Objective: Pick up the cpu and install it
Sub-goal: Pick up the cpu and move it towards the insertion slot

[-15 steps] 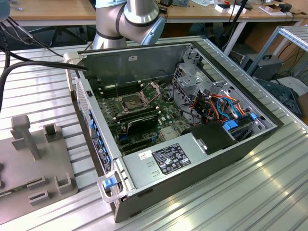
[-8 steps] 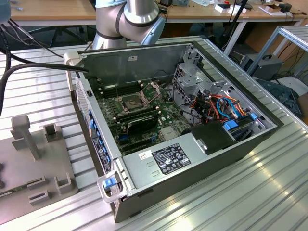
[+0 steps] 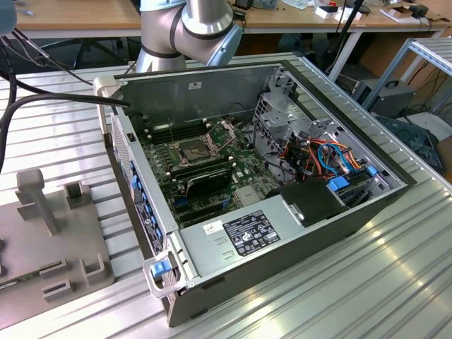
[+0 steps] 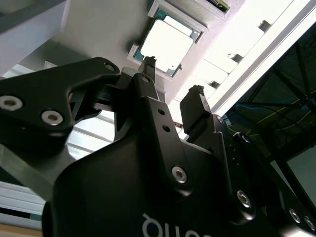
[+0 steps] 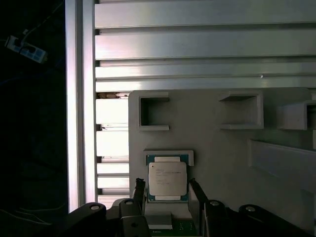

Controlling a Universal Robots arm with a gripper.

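Ribbed aluminium table (image 3: 353, 282) carried an open computer case (image 3: 268, 233) lying on its side, as seen in the exterior view. Inside the case, a dark square socket (image 3: 192, 150) sat on the green motherboard (image 3: 240, 166), toward the exterior view's left of the drive cables. Part of the arm (image 3: 187, 28) stood behind the case at the far edge. In the first wrist view, a grey fixture plate (image 5: 222, 148) rested on the table slats and bore several raised bracket shapes. The cpu (image 5: 168, 180) lay flat, metal top upward, in a shallow framed recess (image 5: 168, 154) of that plate, not in the case. The second wrist view showed the same cpu (image 4: 165, 42) seated in its recess, beyond the fingertips. The end effector (image 5: 166, 183) was released, its two black fingers (image 5: 139, 190) spread apart and standing one on each side of the cpu, grasping nothing. In the second wrist view the end effector (image 4: 173, 76) likewise showed a clear gap between its fingers. The fingers did not touch the plate.
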